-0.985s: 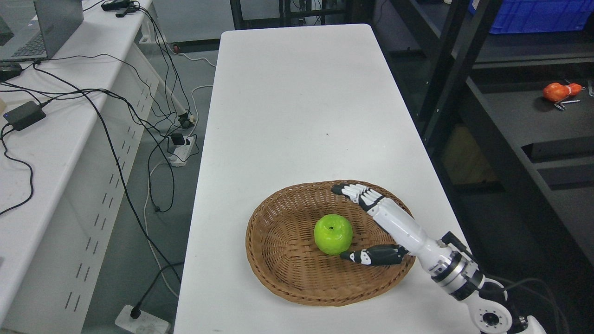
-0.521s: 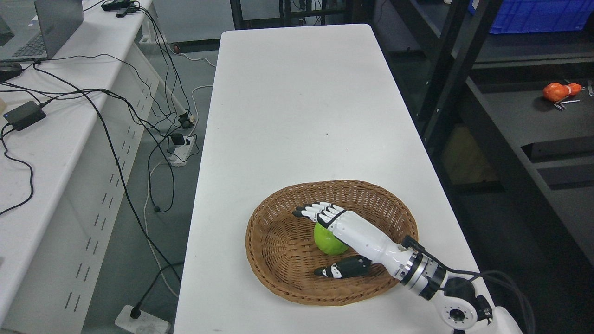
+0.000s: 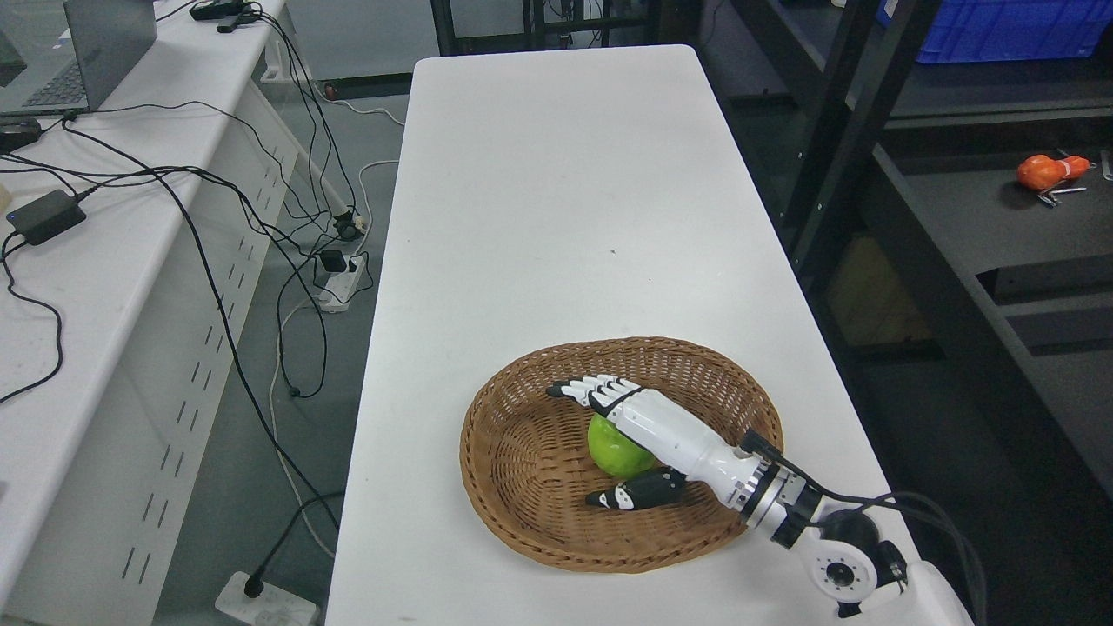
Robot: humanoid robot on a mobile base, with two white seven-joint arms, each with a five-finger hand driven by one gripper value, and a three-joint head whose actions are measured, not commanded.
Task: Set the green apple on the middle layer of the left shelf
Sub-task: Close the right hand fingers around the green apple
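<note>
A green apple point(image 3: 614, 450) lies in a round wicker basket point(image 3: 522, 469) on the white table point(image 3: 556, 217). My right hand point(image 3: 600, 443) reaches in from the lower right and lies over the apple. Its white fingers point(image 3: 591, 393) stretch out over the apple's top, and the black thumb point(image 3: 630, 493) lies below the apple's near side. The fingers are spread and not closed round the fruit. Part of the apple is hidden under the palm. The left arm is out of view.
A dark shelf unit point(image 3: 956, 261) stands to the right of the table, with an orange object point(image 3: 1048, 171) on one layer and a blue crate point(image 3: 1009, 26) higher up. A white bench point(image 3: 96, 261) with a laptop point(image 3: 87, 48) and cables stands at the left.
My right hand has moved left from the basket's right rim to over the apple, covering its upper right part. In the last half second it only settled slightly closer on the fruit.
</note>
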